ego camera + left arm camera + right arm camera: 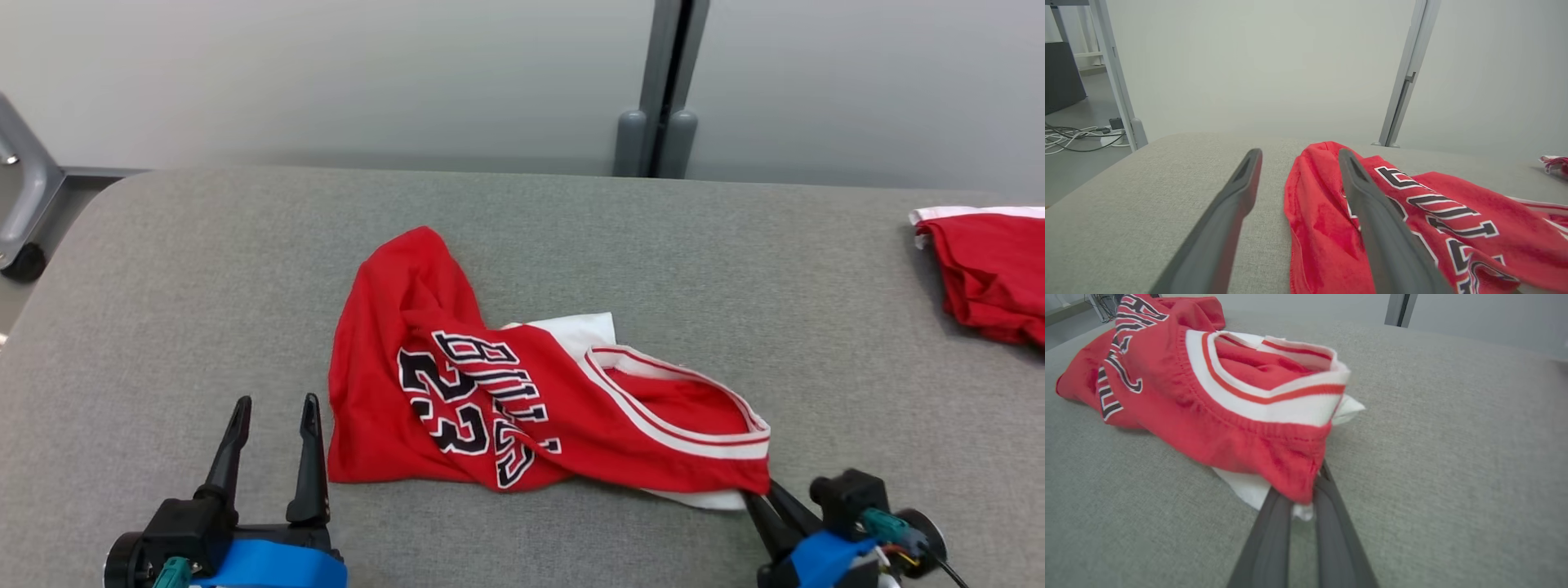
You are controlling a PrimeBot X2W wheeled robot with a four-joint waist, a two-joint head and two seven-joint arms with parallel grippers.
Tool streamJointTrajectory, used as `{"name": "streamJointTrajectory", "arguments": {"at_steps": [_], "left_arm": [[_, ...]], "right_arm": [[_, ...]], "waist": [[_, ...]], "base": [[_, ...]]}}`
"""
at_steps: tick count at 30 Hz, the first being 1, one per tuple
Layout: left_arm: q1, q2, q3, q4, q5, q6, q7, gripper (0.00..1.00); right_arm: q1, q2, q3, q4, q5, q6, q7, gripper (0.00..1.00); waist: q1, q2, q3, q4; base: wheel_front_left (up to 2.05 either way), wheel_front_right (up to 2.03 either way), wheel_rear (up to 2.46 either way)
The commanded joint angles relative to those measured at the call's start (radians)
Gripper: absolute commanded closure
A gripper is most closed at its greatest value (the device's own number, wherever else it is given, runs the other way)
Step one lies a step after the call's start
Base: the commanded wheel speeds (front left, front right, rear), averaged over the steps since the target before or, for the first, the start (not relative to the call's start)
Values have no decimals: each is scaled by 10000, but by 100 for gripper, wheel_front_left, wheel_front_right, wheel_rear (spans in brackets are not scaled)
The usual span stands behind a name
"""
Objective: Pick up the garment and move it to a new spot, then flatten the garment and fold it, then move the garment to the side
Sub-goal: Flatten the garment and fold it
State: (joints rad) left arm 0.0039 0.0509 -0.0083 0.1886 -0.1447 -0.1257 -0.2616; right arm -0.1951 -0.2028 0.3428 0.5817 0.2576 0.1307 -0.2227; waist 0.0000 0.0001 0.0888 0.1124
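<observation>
The garment [457, 384] is a red basketball jersey with black and white lettering and a white-trimmed opening, lying crumpled on the grey padded table [204, 269]. My right gripper [755, 494] is shut on the garment's near right corner, where red cloth [1290, 465] and white lining bunch over the fingertips. At the lower left my left gripper [273, 408] stands open just left of the garment's edge, holding nothing. In the left wrist view its right finger [1372, 212] crosses in front of the red cloth [1323, 220].
A second red and white garment [992, 273] lies at the table's far right edge. A grey post [665, 90] stands behind the table against the pale wall. Cables [1077, 136] lie on the floor off the table's left side.
</observation>
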Motion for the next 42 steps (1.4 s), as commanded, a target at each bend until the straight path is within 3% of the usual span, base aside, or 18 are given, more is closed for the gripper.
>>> {"name": "streamJointTrajectory", "arguments": {"at_steps": [1,5,11,12,13,14,22,28,34,42], "left_arm": [[131,-3,-7,-43,-27,-21,-47,0],[114,-6,-7,11,13,-20,-47,0],[249,-5,49,-8,-7,-31,-47,0],[269,-7,50,-1,-19,-32,-47,0],[283,-5,47,-10,-26,-31,-47,0],[296,-4,47,-19,-32,-31,-47,0],[171,-6,115,-7,40,-38,-47,0],[68,-6,228,-67,74,-46,-47,0],[-80,-8,191,-84,109,-50,-47,0],[-330,-6,83,-101,-14,-29,-47,0]], "right_arm": [[415,-206,-36,-463,211,2,230,100],[1810,-907,-404,-2326,575,2,1381,100],[3840,-1085,-1456,-4611,918,2,2987,100],[4013,-1081,-1595,-4884,821,2,3127,93],[4159,-1008,-1715,-5145,764,4,3246,10],[4285,-939,-1821,-5370,705,4,3360,0],[4416,-1122,-2443,-7193,241,4,3870,0],[3143,-793,-2577,-8348,-150,4,3978,0],[837,-625,-1630,-7525,-606,2,3927,0],[-1628,-337,-768,-4830,-766,2,3866,0]], "waist": [[0,-1,-114,-151],[0,-1,-174,-255],[0,-1,-186,-339],[0,-1,-180,-352],[0,-1,-169,-371],[0,-1,-164,-386],[0,-1,-127,-395],[0,-1,-11,-415],[0,-1,129,-305],[0,-1,337,205]], "base": [[0,0,0],[0,0,0],[0,0,0],[0,0,0],[0,0,0],[0,0,0],[0,0,0],[0,0,0],[0,0,0],[0,0,0]]}}
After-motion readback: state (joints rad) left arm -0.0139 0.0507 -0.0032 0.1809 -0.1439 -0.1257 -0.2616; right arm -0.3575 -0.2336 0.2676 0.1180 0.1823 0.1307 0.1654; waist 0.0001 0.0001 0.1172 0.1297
